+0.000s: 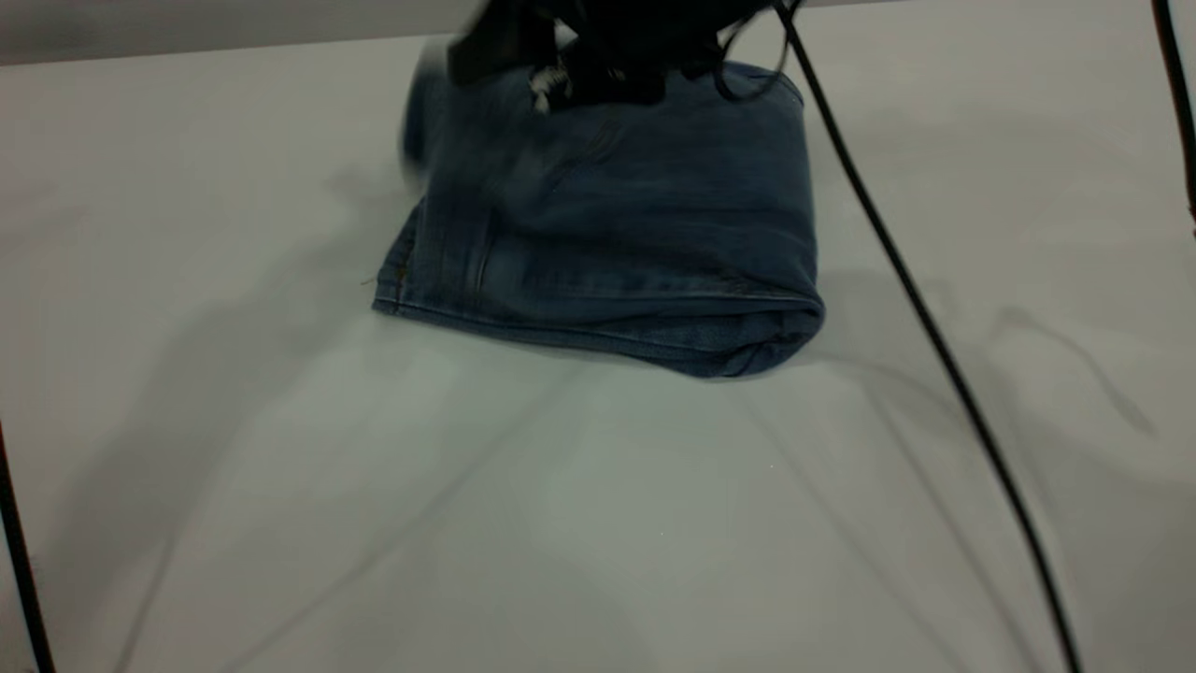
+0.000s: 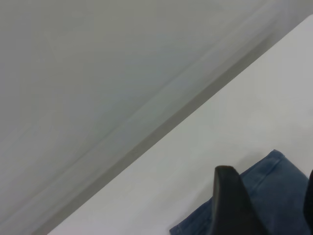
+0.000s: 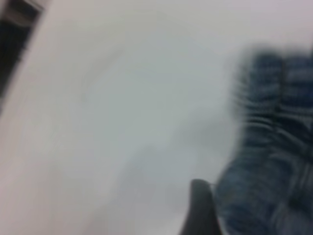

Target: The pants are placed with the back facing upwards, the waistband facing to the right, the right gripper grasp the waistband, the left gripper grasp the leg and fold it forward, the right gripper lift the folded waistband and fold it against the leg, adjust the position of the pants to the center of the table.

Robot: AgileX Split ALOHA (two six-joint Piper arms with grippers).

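The pants (image 1: 617, 234) lie folded into a compact blue denim bundle at the far middle of the table (image 1: 280, 486). The leg is hidden in the fold. Black arm parts (image 1: 607, 47) crowd over the bundle's far edge, and a flap of denim (image 1: 419, 121) at its far left is smeared by motion. My left gripper (image 2: 268, 175) hovers open above flat denim (image 2: 283, 196), its fingers (image 2: 230, 200) partly apart. My right gripper (image 3: 220, 210) is opening and letting go of the ruched waistband (image 3: 266, 147), which fills the space beside it.
A black cable (image 1: 934, 346) runs across the table from the far middle to the near right. More cables hang at the left edge (image 1: 19, 561) and the right edge (image 1: 1177, 93). The table's far edge (image 1: 187, 47) lies just behind the pants.
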